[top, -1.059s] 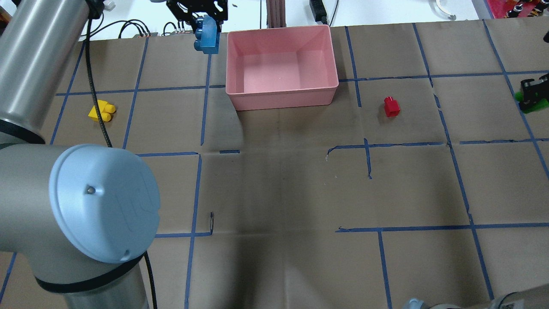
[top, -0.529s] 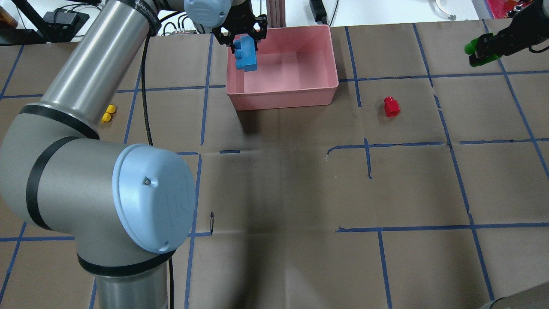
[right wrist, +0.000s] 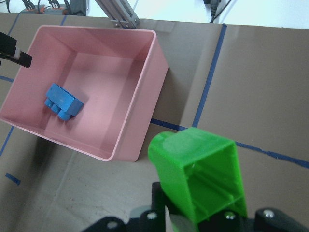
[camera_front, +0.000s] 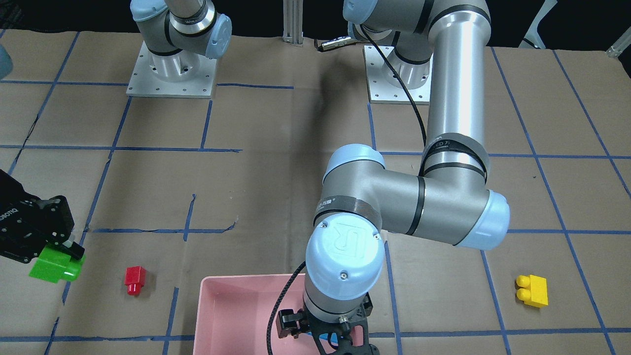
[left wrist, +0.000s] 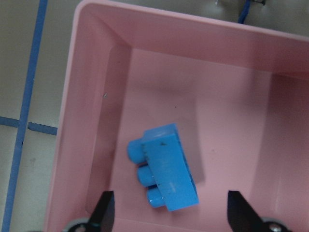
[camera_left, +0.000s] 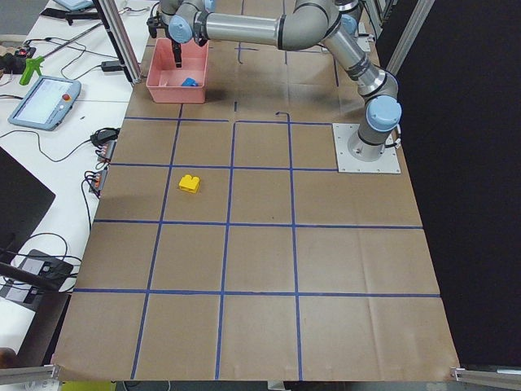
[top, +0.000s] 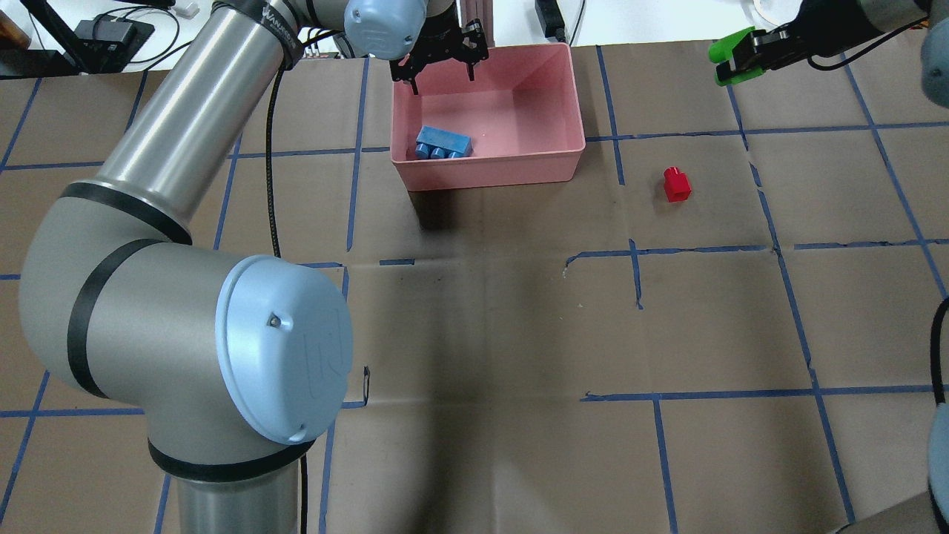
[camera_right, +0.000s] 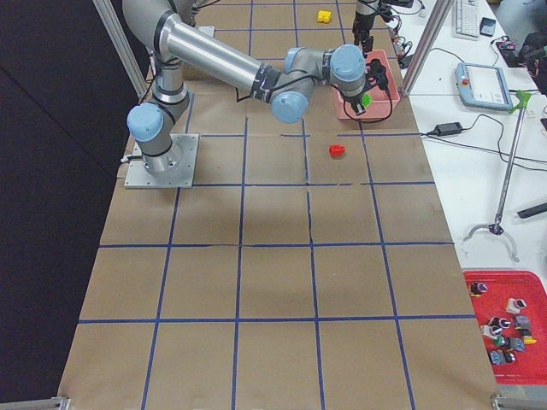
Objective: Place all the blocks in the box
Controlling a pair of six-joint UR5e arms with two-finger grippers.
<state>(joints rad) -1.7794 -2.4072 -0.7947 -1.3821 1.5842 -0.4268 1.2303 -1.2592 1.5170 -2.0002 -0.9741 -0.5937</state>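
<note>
The blue three-stud brick (top: 443, 142) lies loose on the floor of the pink box (top: 489, 172), near its left wall; it also shows in the left wrist view (left wrist: 164, 169). My left gripper (top: 441, 74) hangs open and empty above the box's far left part. My right gripper (top: 758, 46) is shut on the green brick (top: 732, 49) and holds it in the air to the right of the box; the brick shows large in the right wrist view (right wrist: 200, 169). The red brick (top: 676, 184) sits on the table right of the box. The yellow brick (camera_front: 532, 291) lies far to the left, hidden by my left arm in the overhead view.
Brown paper with a blue tape grid covers the table. The two arm bases (camera_front: 170, 74) stand at the robot's side. An aluminium post (top: 474, 22) and cables sit just behind the box. My left arm's elbow (camera_front: 409, 197) stretches over the table's left part.
My left gripper has opened and the blue brick has dropped onto the box floor. My right gripper, with the green brick, has moved farther back and left, closer to the box.
</note>
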